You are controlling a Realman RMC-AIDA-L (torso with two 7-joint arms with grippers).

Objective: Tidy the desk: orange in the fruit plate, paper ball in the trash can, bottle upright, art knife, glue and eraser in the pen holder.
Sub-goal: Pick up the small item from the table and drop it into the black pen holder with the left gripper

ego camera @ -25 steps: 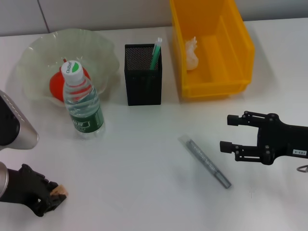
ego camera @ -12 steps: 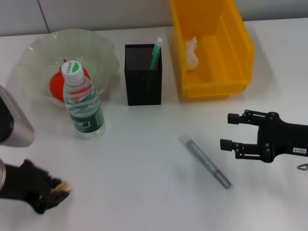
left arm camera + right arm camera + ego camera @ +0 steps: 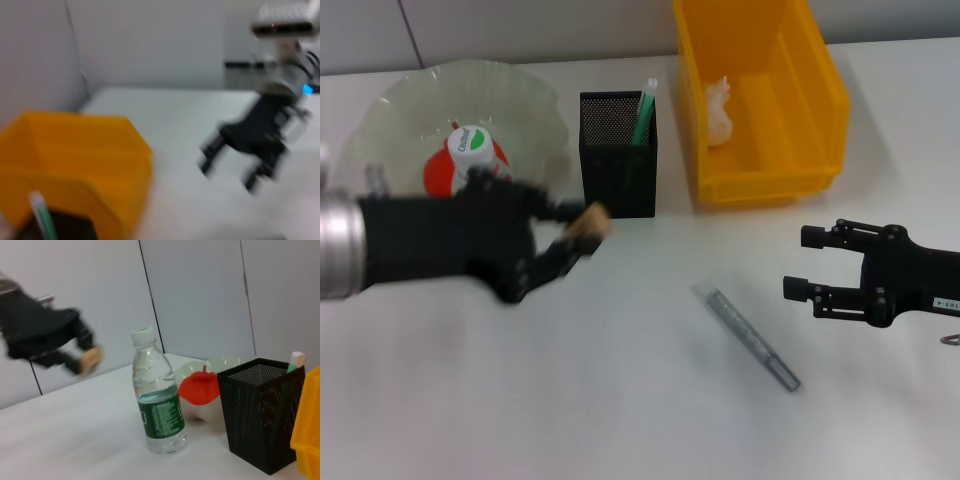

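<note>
The left gripper (image 3: 582, 232) hangs above the white table (image 3: 620, 400), just in front of the pen holder (image 3: 618, 155), its black fingers closed on the eraser (image 3: 590, 221), a small tan block held clear of the surface. The pen holder is a square cup of black metal mesh with a green-and-white stick leaning in its corner. Behind the arm stands the bottle (image 3: 159, 400), upright, clear ribbed plastic with a green label and white cap. Beyond it the orange (image 3: 445, 172), smooth and red-orange, sits in the fruit plate (image 3: 390, 110), a pale-green translucent bowl with a scalloped rim. The paper ball (image 3: 719, 110), a crumpled white wad, lies inside the trash can (image 3: 760, 185), a glossy yellow rectangular bin. A slim grey art knife (image 3: 747, 338) lies flat on the table. Beside it the right gripper (image 3: 808, 263) hovers with its 2 black fingers spread wide, holding nothing.
</note>
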